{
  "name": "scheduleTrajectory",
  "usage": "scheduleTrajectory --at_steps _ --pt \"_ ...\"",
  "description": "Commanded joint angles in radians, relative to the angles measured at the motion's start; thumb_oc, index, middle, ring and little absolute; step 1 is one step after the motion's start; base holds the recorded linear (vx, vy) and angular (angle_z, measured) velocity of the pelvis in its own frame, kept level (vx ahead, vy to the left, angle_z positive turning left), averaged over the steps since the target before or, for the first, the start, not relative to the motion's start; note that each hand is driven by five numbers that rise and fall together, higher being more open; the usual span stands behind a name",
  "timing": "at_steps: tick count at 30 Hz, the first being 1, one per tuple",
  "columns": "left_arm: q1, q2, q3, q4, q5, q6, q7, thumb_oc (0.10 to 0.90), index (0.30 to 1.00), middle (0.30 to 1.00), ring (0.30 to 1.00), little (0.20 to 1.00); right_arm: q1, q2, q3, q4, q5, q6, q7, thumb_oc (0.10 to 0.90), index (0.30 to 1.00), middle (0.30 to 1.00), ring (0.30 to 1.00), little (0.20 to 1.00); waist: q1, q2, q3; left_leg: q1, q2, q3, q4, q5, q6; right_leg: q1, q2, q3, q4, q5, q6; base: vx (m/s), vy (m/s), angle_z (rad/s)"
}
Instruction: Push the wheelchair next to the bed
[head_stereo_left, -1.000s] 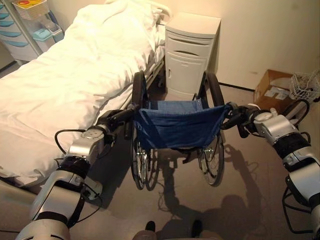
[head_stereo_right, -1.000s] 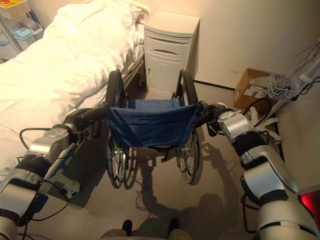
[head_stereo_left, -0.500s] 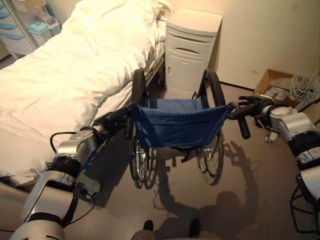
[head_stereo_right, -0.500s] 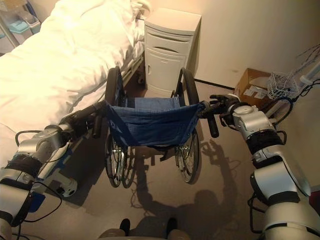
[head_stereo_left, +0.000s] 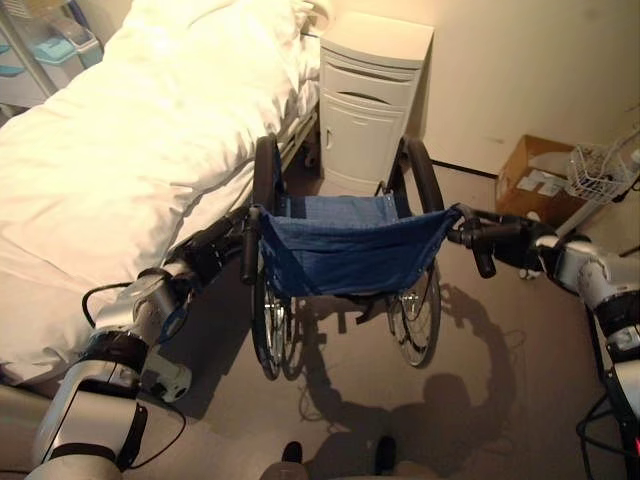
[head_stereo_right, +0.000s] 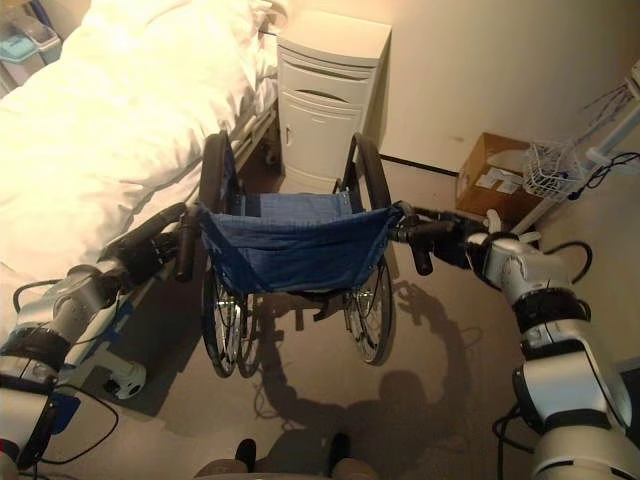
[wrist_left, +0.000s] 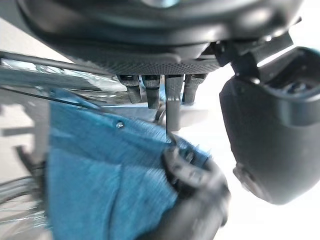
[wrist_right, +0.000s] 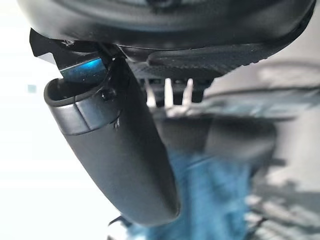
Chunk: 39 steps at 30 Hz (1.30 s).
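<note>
A grey floor (head_stereo_left: 480, 400) runs up to a pale wall at 12 o'clock. The bed (head_stereo_left: 110, 150), under a rumpled white duvet, fills the room from 9 to 11 o'clock. A white bedside cabinet (head_stereo_left: 368, 100) stands against the wall at 12 o'clock, just beside the head of the bed. At 2 o'clock a cardboard box (head_stereo_left: 530, 180) sits on the floor by the wall, with a white wire basket (head_stereo_left: 600, 172) just beside it. A small trolley with blue drawers (head_stereo_left: 40, 60) shows at 10 o'clock, past the bed.

The wheelchair (head_stereo_left: 345, 255), with a blue fabric back and dark wheels, stands in the middle of the floor, its left wheel close alongside the bed frame and its front toward the cabinet.

The left arm reaches forward from 7 o'clock, low beside the mattress edge. The left robot hand (head_stereo_left: 205, 255) lies at the wheelchair's left push handle (head_stereo_left: 247, 245); its fingers are open at the grip.

The right arm comes in from 4 o'clock, slanting up toward the handle. The right robot hand (head_stereo_right: 470, 250) meets the right push handle (head_stereo_right: 420, 240), dark fingers open at the bar just behind the grip.
</note>
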<state>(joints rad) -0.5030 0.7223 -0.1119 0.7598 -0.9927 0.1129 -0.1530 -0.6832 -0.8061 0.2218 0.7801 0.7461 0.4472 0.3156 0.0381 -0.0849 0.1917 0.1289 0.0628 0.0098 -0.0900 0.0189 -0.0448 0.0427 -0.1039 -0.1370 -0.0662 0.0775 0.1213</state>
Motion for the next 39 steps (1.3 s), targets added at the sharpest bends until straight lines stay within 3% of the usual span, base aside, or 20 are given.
scheduleTrajectory --at_steps 1,3,5,7,11,14,20,21,23,26,28,30,34,35,39 --pt "0.036 -0.058 0.143 -0.081 -0.244 -0.290 -0.037 0.800 0.900 0.900 0.900 0.900 0.070 -0.077 -0.084 -0.051 -0.009 -0.202 0.000 0.800 0.900 0.900 0.900 0.900 -0.007 0.002 -0.070 -0.025 -0.064 0.035 0.003 0.034 0.039 0.010 -0.048 0.064 0.048 0.140 0.051 -0.01 -0.017 -0.07" --pt "0.068 -0.091 0.166 -0.099 -0.282 -0.301 -0.058 0.800 0.900 0.900 0.900 0.900 0.112 -0.050 -0.117 -0.071 0.032 -0.224 -0.011 0.800 0.900 0.900 0.900 0.900 -0.006 0.001 -0.070 -0.023 -0.064 0.033 0.003 0.031 0.039 0.012 -0.048 0.064 0.046 0.138 0.050 0.01 -0.012 -0.08" --pt "0.160 -0.159 0.226 -0.121 -0.417 -0.308 -0.143 0.800 0.900 0.900 0.900 0.900 0.227 0.041 -0.231 -0.160 0.174 -0.262 -0.022 0.800 0.900 0.900 0.900 0.900 -0.006 0.002 -0.071 -0.019 -0.064 0.034 0.003 0.023 0.041 0.019 -0.050 0.057 0.039 0.128 0.046 0.03 -0.005 -0.04" --pt "0.214 -0.196 0.282 -0.107 -0.481 -0.290 -0.203 0.800 0.900 0.900 0.900 0.900 0.309 0.106 -0.321 -0.193 0.227 -0.296 -0.023 0.800 0.900 0.900 0.900 0.900 -0.009 0.005 -0.072 -0.013 -0.064 0.040 0.003 0.015 0.041 0.023 -0.052 0.052 0.038 0.121 0.045 0.02 0.004 0.00" --pt "0.275 -0.239 0.329 -0.092 -0.497 -0.275 -0.237 0.800 0.900 0.900 0.900 0.900 0.398 0.163 -0.404 -0.189 0.262 -0.330 -0.019 0.800 0.900 0.900 0.900 0.900 -0.011 0.009 -0.073 -0.008 -0.063 0.047 0.003 0.008 0.041 0.021 -0.054 0.049 0.035 0.116 0.046 0.00 0.000 0.00" --pt "0.341 -0.283 0.363 -0.052 -0.450 -0.255 -0.261 0.800 0.900 0.900 0.900 0.900 0.472 0.192 -0.466 -0.112 0.244 -0.340 0.056 0.800 0.900 0.900 0.900 0.900 -0.012 0.013 -0.074 -0.007 -0.063 0.050 0.003 0.006 0.043 0.016 -0.053 0.051 0.035 0.113 0.046 0.00 0.000 0.00" --pt "0.459 -0.349 0.307 0.085 -0.143 -0.274 -0.260 0.800 0.900 0.900 0.900 0.900 0.581 0.289 -0.455 0.009 0.174 -0.391 0.116 0.800 0.900 0.900 0.900 0.900 -0.013 0.015 -0.068 -0.009 -0.063 0.046 0.003 0.008 0.049 0.009 -0.046 0.054 0.038 0.106 0.041 0.00 -0.009 -0.04" --pt "0.472 -0.372 0.283 0.130 -0.071 -0.280 -0.267 0.800 0.900 0.900 0.900 0.900 0.601 0.328 -0.431 0.041 0.124 -0.444 0.107 0.800 0.900 0.900 0.900 0.900 -0.015 0.017 -0.066 -0.011 -0.064 0.044 0.003 0.007 0.052 0.007 -0.042 0.057 0.035 0.103 0.038 0.00 -0.002 -0.06" --pt "0.477 -0.384 0.251 0.164 -0.032 -0.279 -0.254 0.800 0.900 0.900 0.900 0.900 0.613 0.367 -0.401 0.074 0.135 -0.459 0.091 0.800 0.900 0.900 0.900 0.900 -0.017 0.021 -0.066 -0.005 -0.063 0.042 0.003 -0.004 0.054 0.013 -0.038 0.059 0.032 0.091 0.037 0.03 0.007 -0.13" --pt "0.474 -0.414 0.216 0.238 0.062 -0.291 -0.242 0.800 0.900 0.900 0.900 0.900 0.624 0.468 -0.377 0.150 0.230 -0.497 0.097 0.800 0.900 0.900 0.900 0.900 -0.019 0.023 -0.066 -0.009 -0.065 0.042 0.003 0.003 0.059 0.011 -0.031 0.064 0.029 0.085 0.024 -0.01 -0.001 -0.19" --pt "0.469 -0.443 0.193 0.287 0.113 -0.299 -0.237 0.800 0.900 0.900 0.900 0.900 0.634 0.540 -0.386 0.216 0.384 -0.446 0.144 0.800 0.900 0.900 0.900 0.900 -0.021 0.026 -0.069 -0.009 -0.068 0.039 0.003 -0.001 0.062 0.014 -0.028 0.064 0.022 0.078 0.020 0.01 -0.003 -0.02" --pt "0.468 -0.472 0.168 0.315 0.159 -0.310 -0.221 0.800 0.900 0.900 0.900 0.900 0.638 0.586 -0.391 0.289 0.401 -0.426 0.184 0.800 0.900 0.900 0.900 0.900 -0.023 0.032 -0.072 -0.009 -0.070 0.037 0.003 -0.003 0.064 0.017 -0.023 0.067 0.017 0.069 0.014 0.00 0.000 0.00" --pt "0.464 -0.509 0.113 0.343 0.305 -0.339 -0.146 0.800 0.900 0.900 0.900 0.900 0.640 0.627 -0.338 0.374 0.230 -0.473 0.154 0.800 0.900 0.900 0.900 0.900 -0.024 0.039 -0.073 -0.010 -0.073 0.036 0.003 -0.005 0.067 0.015 -0.020 0.072 0.015 0.062 0.009 0.00 0.000 0.00" --pt "0.462 -0.518 0.069 0.365 0.453 -0.367 -0.102 0.800 0.900 0.900 0.900 0.900 0.641 0.644 -0.302 0.398 0.153 -0.506 0.136 0.800 0.900 0.900 0.900 0.900 -0.024 0.042 -0.074 -0.013 -0.075 0.033 0.003 -0.004 0.068 0.015 -0.017 0.074 0.014 0.060 0.006 0.00 0.000 0.00" --pt "0.457 -0.533 -0.024 0.417 0.562 -0.375 -0.070 0.800 0.900 0.900 0.900 0.900 0.639 0.663 -0.238 0.400 0.129 -0.535 0.093 0.800 0.900 0.900 0.900 0.900 -0.031 0.051 -0.075 -0.007 -0.078 0.028 0.003 -0.012 0.071 0.024 -0.011 0.075 0.010 0.048 0.000 0.01 0.008 0.00"
